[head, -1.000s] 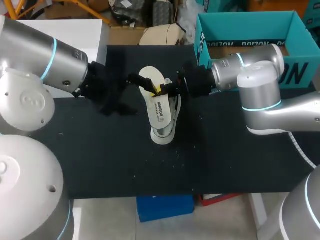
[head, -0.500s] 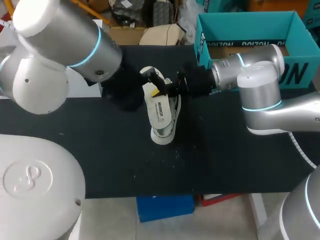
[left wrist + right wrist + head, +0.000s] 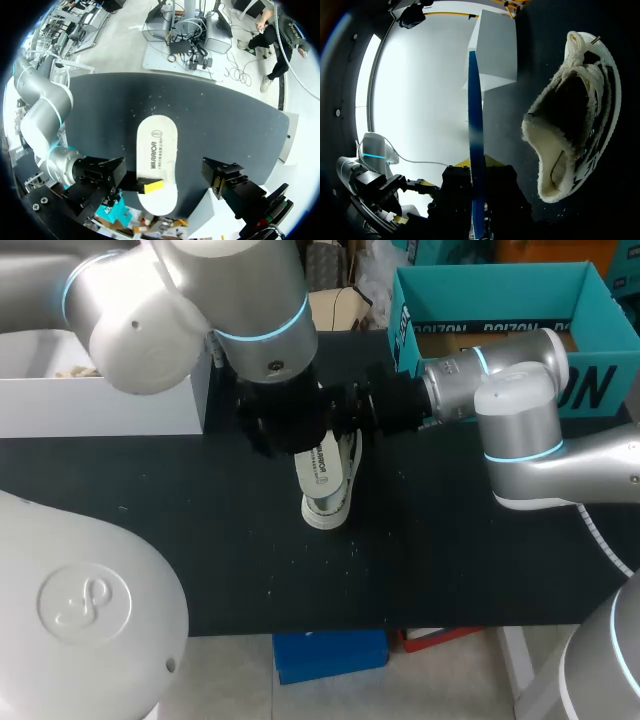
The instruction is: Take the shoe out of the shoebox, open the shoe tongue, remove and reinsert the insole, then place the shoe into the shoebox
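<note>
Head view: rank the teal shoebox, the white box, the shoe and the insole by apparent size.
1. teal shoebox, largest.
2. white box, though my left arm hides part of it, so this is unsure.
3. shoe and insole: overlapping, both partly under the arm, too close to rank.

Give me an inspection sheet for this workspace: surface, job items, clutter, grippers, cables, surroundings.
Surface: black table, scattered white specks.
Job's things: shoe on the table, insole out; insole held above it; teal shoebox open at the far right.
Clutter: white box at the left.
Grippers: right gripper shut on the insole; left gripper over the shoe, open.
Cables: nothing seen on the table.
Surroundings: nobody reaching over the table.
</note>
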`<state>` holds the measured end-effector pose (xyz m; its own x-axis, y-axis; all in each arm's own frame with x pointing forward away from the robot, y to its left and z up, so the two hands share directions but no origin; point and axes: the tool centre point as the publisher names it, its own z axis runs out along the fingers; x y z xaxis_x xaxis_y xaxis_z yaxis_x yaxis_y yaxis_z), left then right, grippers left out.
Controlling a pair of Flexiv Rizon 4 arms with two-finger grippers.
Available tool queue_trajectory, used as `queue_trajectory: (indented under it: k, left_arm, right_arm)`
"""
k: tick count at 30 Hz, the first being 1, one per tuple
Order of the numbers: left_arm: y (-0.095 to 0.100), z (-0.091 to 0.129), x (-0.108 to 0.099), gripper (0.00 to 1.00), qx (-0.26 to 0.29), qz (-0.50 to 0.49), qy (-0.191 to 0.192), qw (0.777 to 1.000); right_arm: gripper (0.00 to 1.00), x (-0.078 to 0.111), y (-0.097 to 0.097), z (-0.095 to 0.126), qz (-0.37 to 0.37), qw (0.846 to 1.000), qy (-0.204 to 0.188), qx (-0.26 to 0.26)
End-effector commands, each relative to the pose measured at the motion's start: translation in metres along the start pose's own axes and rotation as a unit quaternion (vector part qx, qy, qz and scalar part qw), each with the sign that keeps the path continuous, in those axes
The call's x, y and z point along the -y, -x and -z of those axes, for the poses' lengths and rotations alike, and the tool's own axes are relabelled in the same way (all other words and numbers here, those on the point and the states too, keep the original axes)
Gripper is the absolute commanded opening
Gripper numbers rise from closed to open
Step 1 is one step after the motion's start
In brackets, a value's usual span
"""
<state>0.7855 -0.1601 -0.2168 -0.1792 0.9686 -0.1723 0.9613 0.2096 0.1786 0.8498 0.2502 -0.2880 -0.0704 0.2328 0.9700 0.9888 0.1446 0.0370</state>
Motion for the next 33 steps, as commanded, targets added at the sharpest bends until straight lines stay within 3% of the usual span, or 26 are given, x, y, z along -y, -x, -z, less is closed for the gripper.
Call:
queue_trajectory:
  k: [1,16,33]
  left_arm:
    - [0.009,-0.005,-0.005,1.0,-0.057,-0.003,0.002,0.998]
    - [0.019,-0.012,-0.039,1.0,-0.006,-0.034,0.006,0.999]
    - [0.01,-0.02,-0.123,1.0,0.011,-0.059,0.023,0.998]
  right_arm:
    - [0.0,0.0,0.0,-0.001,0.0,1.0,0.001,0.001]
    - [0.0,0.0,0.0,-0.001,0.0,1.0,0.001,0.001]
    - [0.0,0.0,0.0,-0.001,0.0,1.0,0.001,0.001]
